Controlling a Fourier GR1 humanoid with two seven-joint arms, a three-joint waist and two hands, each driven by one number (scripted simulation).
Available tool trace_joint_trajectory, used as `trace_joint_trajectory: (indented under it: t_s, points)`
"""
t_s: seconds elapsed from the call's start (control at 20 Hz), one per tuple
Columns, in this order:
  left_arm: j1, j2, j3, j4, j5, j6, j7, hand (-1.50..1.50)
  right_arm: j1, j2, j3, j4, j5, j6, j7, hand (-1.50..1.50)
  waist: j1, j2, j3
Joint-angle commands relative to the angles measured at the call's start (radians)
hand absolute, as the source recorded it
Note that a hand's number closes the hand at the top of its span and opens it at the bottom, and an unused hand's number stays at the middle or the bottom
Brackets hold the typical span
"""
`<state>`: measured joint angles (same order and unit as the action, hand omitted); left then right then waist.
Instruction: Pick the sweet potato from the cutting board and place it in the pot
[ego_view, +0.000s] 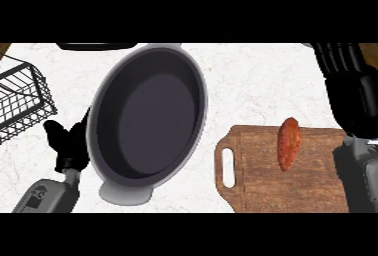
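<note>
The pot (148, 117) holds nothing. Right of it, the sweet potato (289, 143) lies on the cutting board (288, 185). Both hands' fingers look straight.

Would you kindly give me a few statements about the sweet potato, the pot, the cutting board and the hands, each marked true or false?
1. The sweet potato lies on the cutting board. True.
2. The pot already holds the sweet potato. False: the pot holds nothing.
3. The cutting board's handle slot faces the pot. True.
4. The left hand grips the sweet potato. False: it shows at the pot's left side, holding nothing.
5. The right hand is above the cutting board's right edge, open, not touching the sweet potato. True.
6. A wire basket stands to the right of the cutting board. False: it stands at the view's left edge.
</note>
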<state>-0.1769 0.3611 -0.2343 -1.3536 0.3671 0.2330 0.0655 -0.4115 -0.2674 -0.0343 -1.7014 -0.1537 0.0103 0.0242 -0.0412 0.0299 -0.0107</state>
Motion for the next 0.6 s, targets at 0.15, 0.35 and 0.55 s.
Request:
trace_joint_trajectory:
  t_s: [0.15, 0.35, 0.55]
  points:
    - [0.044, 0.154, 0.037, 0.089, -0.138, 0.053, -0.021, 0.0, 0.12, 0.025, -0.003, 0.053, 0.235, -0.255, 0.151, 1.5, 0.036, -0.029, 0.009]
    - [0.075, 0.203, 0.078, 0.118, -0.126, 0.084, 0.05, 0.0, 0.19, -0.153, -0.138, 0.122, 0.523, -0.459, 0.179, 1.5, -0.028, -0.029, -0.002]
    - [0.07, 0.223, 0.067, 0.113, -0.144, 0.086, 0.092, 0.0, 0.246, -0.026, -0.071, 0.096, 0.785, -0.723, 0.208, -1.5, 0.021, -0.031, 0.006]
